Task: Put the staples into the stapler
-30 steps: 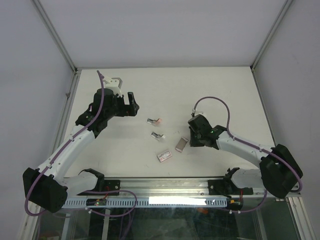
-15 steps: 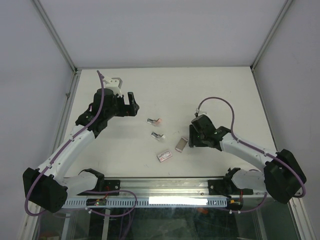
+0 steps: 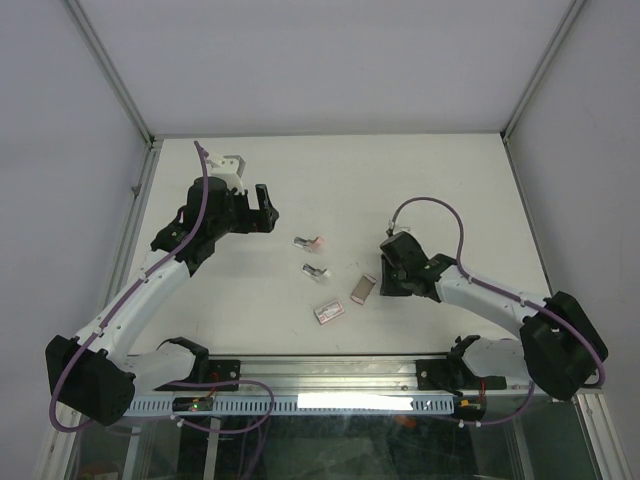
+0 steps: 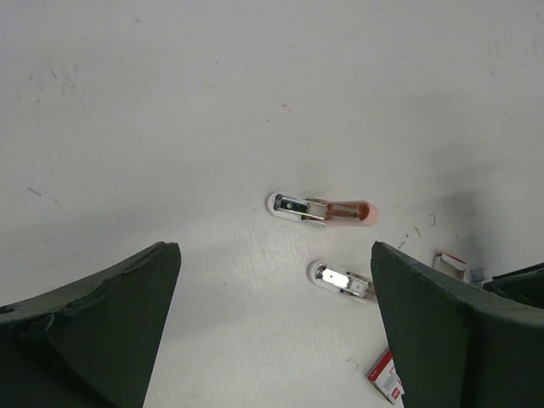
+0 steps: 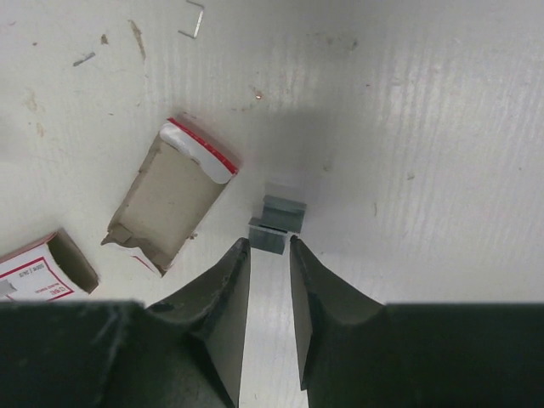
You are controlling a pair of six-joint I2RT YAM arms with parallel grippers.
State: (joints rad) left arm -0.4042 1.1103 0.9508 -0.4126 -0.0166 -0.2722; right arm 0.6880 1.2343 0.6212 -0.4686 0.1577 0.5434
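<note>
Holds the left gripper (image 3: 262, 208) wide open at the upper left of the top view. Shows the pink and white stapler (image 4: 321, 208) lying flat on the table (image 4: 170, 102) near the middle of the left wrist view. Holds the right gripper (image 5: 270, 248) narrow, tips right by the grey staples (image 5: 276, 225), middle of its own view. Cannot tell if pinched.

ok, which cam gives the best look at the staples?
Right wrist. The staples fill the middle of that view as small grey strips, sharp and unblocked, right at the tips of the right gripper. Top external: too small to pick out next to that gripper. Left wrist: the staples show only small at the right edge.
</note>
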